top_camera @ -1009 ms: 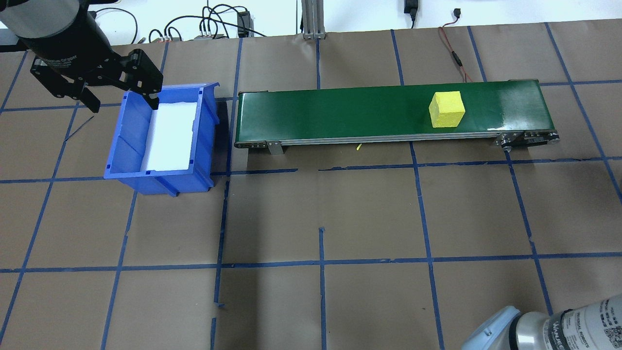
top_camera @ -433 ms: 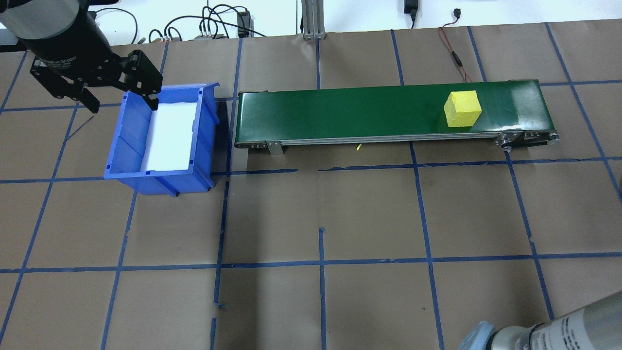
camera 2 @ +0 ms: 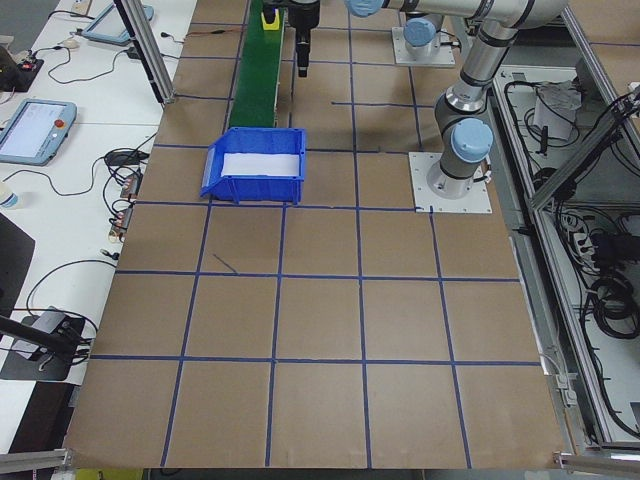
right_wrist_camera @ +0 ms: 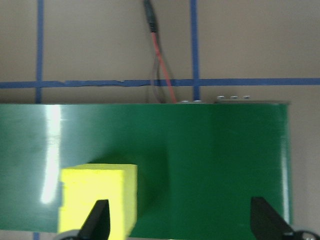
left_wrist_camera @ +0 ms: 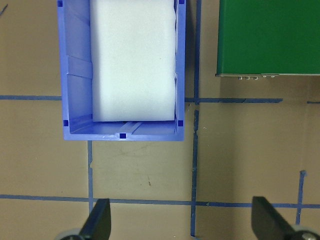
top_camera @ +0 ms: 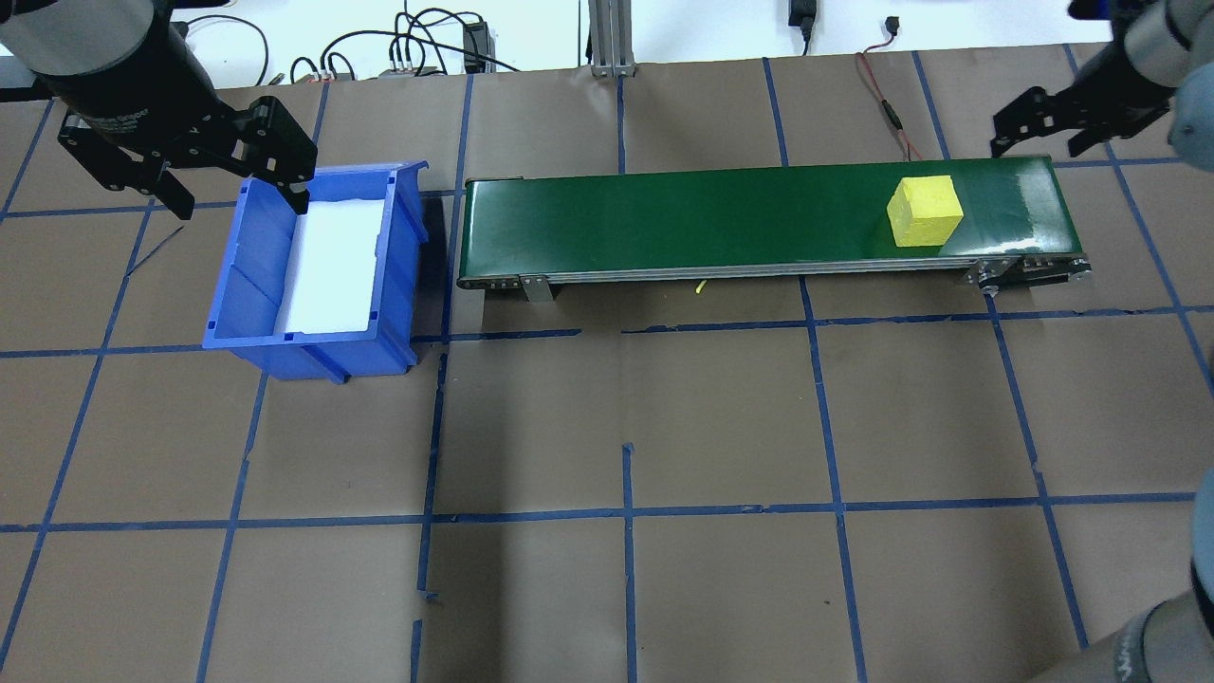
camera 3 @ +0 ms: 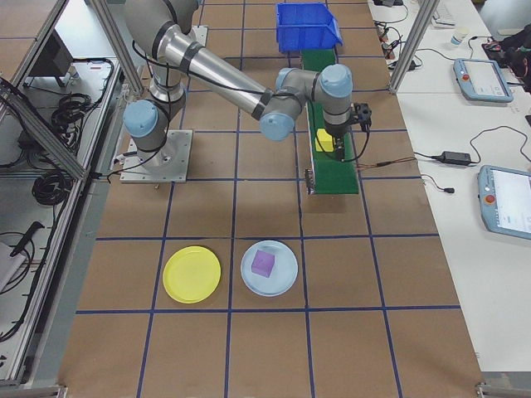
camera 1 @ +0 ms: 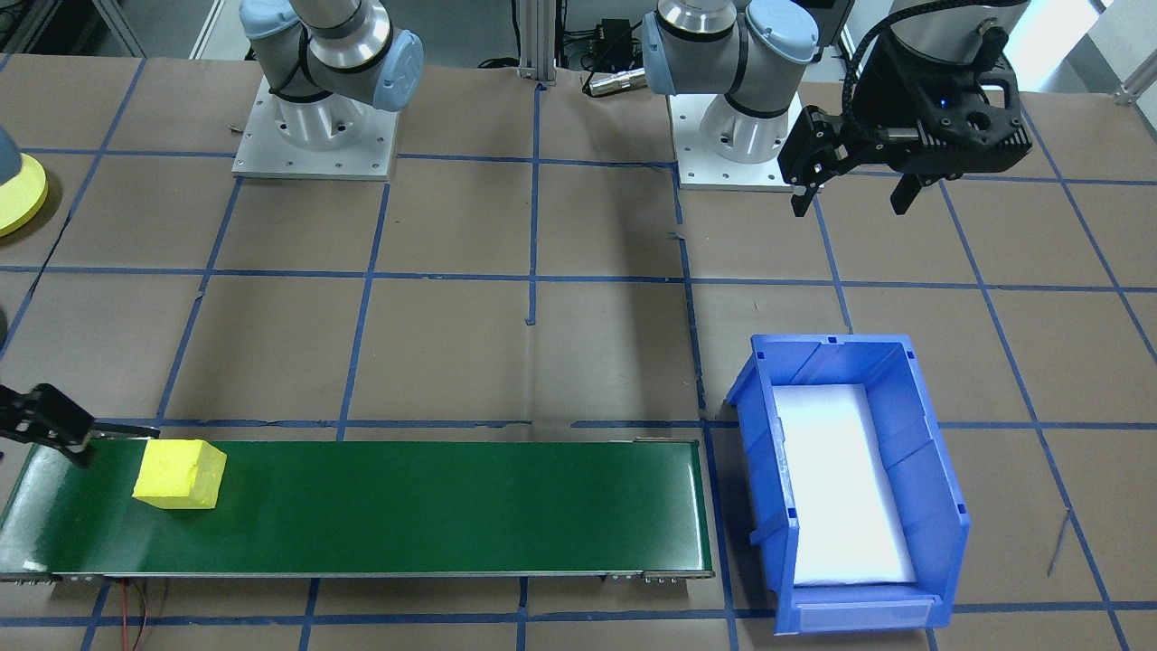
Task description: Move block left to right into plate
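Observation:
A yellow block (top_camera: 925, 211) (camera 1: 181, 474) rides on the green conveyor belt (top_camera: 711, 218), close to its right end. My right gripper (top_camera: 1036, 142) hovers open above the belt, near that end. In its wrist view the block (right_wrist_camera: 97, 200) lies below its left finger (right_wrist_camera: 99, 220). My left gripper (top_camera: 242, 194) (camera 1: 850, 201) hangs open and empty over the front rim of the blue bin (top_camera: 248, 275). The yellow plate (camera 3: 192, 274) lies on the table at the robot's right end, far from the belt; a sliver of the plate (camera 1: 18, 194) shows in the front view.
A pale blue plate (camera 3: 286, 278) holding a purple block (camera 3: 264, 263) sits beside the yellow one. The blue bin (left_wrist_camera: 75, 75) has a white foam liner. Cables (top_camera: 882, 95) trail at the table's back edge behind the belt.
The block has ridden the belt further to the right. My right arm has swung from the near right corner up to the belt's right end. The left gripper has stayed put.

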Motion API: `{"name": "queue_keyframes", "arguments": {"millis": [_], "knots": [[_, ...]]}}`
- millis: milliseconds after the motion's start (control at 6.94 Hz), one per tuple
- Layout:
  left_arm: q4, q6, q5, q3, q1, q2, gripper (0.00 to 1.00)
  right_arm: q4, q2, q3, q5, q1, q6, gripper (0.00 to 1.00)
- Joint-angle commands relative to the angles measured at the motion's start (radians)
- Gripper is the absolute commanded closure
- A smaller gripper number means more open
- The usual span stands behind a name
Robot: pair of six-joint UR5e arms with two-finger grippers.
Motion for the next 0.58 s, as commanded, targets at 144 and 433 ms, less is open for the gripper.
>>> {"name": "queue_keyframes", "arguments": {"millis": [144, 433], "knots": [[0.000, 0.000, 0.000, 0.002, 0.001, 0.000, 0.00, -0.066, 0.073, 0.038, -0.002, 0.066, -0.075, 0.00], [0.000, 0.000, 0.000, 0.002, 0.001, 0.000, 0.00, -0.064, 0.080, 0.041, -0.124, 0.066, -0.073, 0.00]]}}
